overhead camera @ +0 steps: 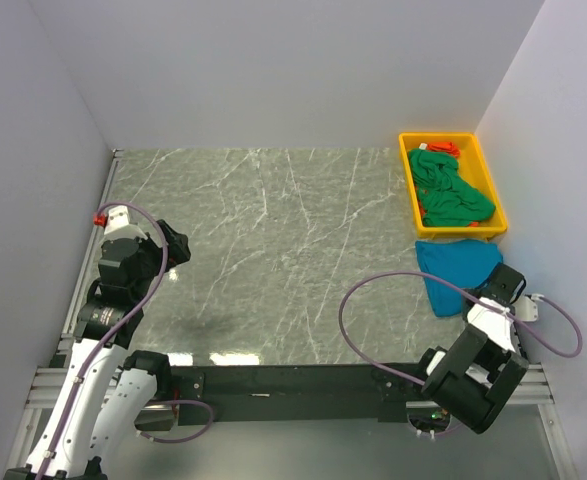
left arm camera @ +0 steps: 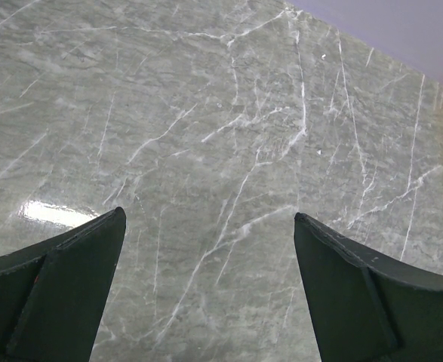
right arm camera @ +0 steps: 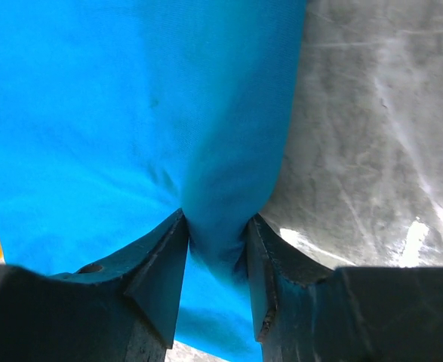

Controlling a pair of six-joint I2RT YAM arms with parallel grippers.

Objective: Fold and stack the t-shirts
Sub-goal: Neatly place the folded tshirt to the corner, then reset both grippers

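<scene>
A yellow bin [overhead camera: 438,138] at the table's [overhead camera: 273,230] far right corner holds a green t-shirt [overhead camera: 451,195] and a red-orange piece [overhead camera: 443,149]. Just nearer, the right gripper [right arm camera: 216,219] pinches a fold of the teal-blue t-shirt [right arm camera: 130,113]; the left gripper's [left arm camera: 210,215] fingers stand spread.

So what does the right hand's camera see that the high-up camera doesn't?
Only the right wrist view shows the right gripper pinching a fold of the teal-blue shirt up close. Only the top view shows the green shirt and red-orange piece in the yellow bin, plus the open left gripper. Both show the teal-blue shirt and the marble table.
</scene>
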